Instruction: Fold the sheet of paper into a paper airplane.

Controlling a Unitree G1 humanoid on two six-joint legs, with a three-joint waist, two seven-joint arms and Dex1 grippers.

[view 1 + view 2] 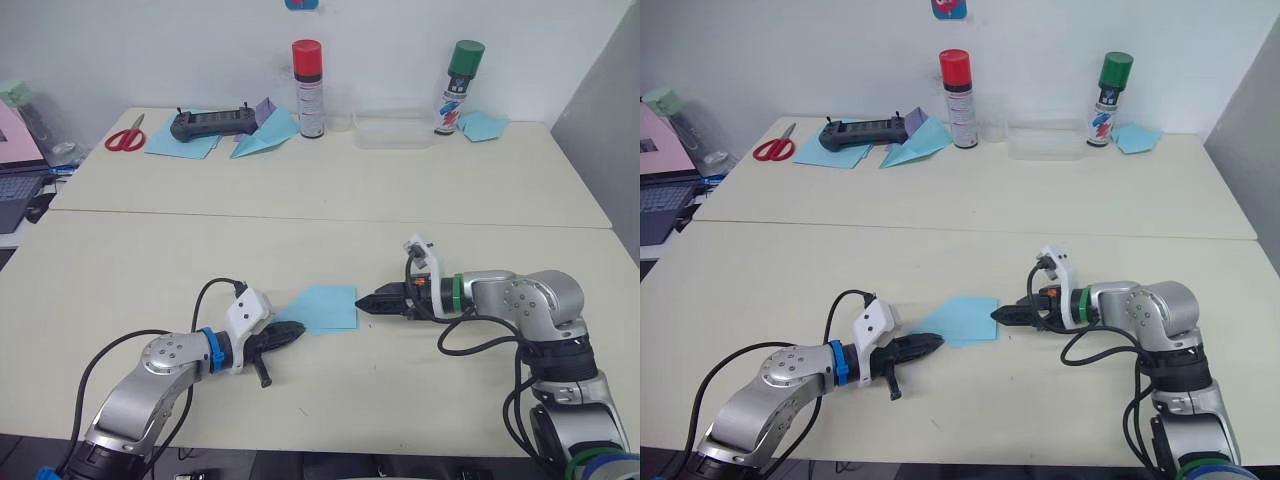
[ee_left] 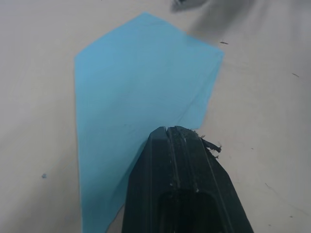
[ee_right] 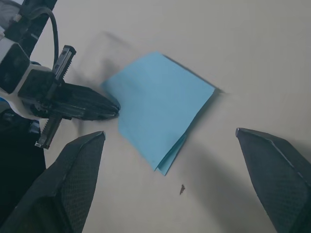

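The sheet of paper (image 1: 322,307) is light blue and lies flat on the near table, folded into layers with a pointed left end. My left gripper (image 1: 295,331) is shut, and its tip lies over the paper's near left edge (image 2: 146,111). I cannot tell whether it touches the paper. My right gripper (image 1: 366,300) points at the sheet's right edge from just beside it. In the right wrist view its fingers (image 3: 77,179) stand wide apart, open, with the paper (image 3: 158,107) ahead of them.
On the far table stand a red-capped spray can (image 1: 308,88), a green-capped can (image 1: 458,88) and a clear container (image 1: 392,130). Red scissors (image 1: 125,136), a black controller (image 1: 210,124), a blue paper dart with a purple scrap (image 1: 265,135) and a blue scrap (image 1: 483,125) also lie there.
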